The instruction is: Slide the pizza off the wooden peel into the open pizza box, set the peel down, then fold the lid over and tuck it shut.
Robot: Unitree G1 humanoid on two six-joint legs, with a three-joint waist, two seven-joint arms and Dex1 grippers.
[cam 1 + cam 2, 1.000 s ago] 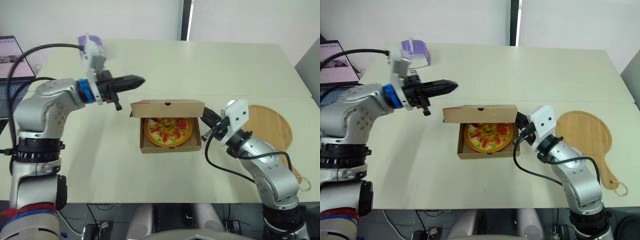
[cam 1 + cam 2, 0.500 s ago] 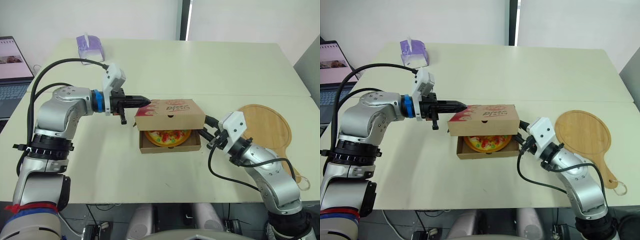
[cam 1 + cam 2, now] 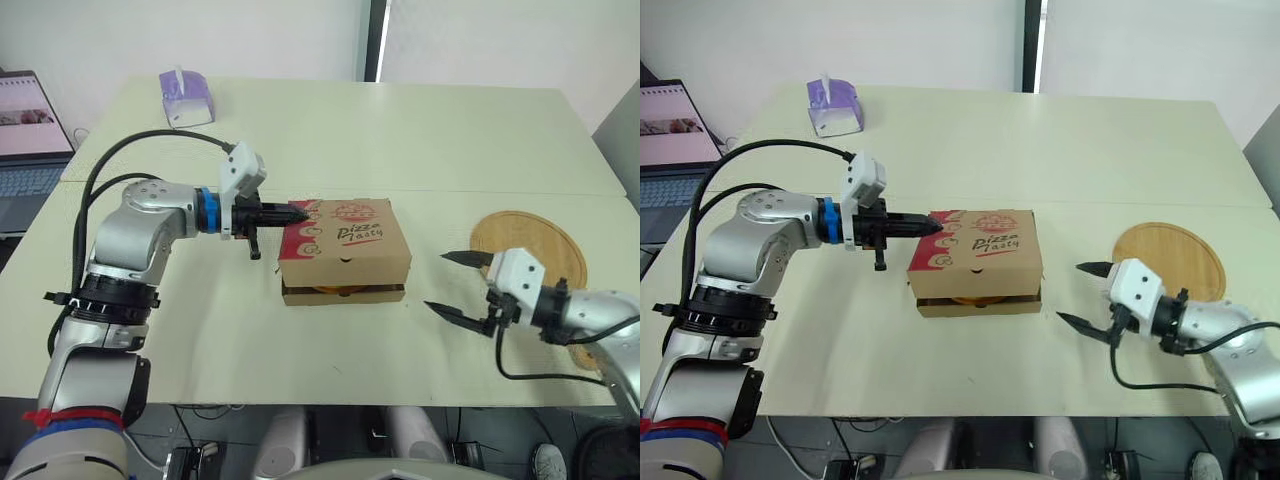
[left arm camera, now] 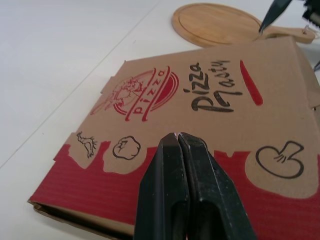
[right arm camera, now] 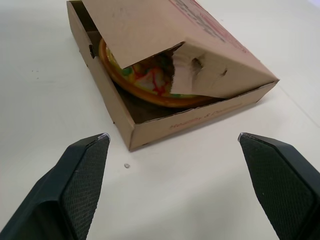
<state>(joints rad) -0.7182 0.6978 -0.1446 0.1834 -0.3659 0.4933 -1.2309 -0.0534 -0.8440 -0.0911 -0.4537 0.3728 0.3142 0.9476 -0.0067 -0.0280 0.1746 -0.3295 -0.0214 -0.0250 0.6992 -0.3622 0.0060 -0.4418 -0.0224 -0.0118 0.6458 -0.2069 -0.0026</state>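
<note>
Cardboard lid (image 3: pixel 345 228) lies untucked on the box (image 3: pixel 343 293) mid-table, pizza (image 5: pixel 145 82) inside. Your left gripper (image 3: pixel 300 212), clenched empty, rests on it; your right gripper (image 3: pixel 435 280) is spread wide nearby. Pressing may jam the crumpled side flap (image 5: pixel 197 70).

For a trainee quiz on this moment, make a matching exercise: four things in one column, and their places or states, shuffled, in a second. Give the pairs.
Things
1. left gripper
2. right gripper
3. peel
4. tissue box

Places or states
A. open, facing the side of the pizza box, holding nothing
B. lying flat at the robot's right
C. shut, tips over the box lid
D. at the far left corner of the table

Pairs: 1-C, 2-A, 3-B, 4-D
</note>
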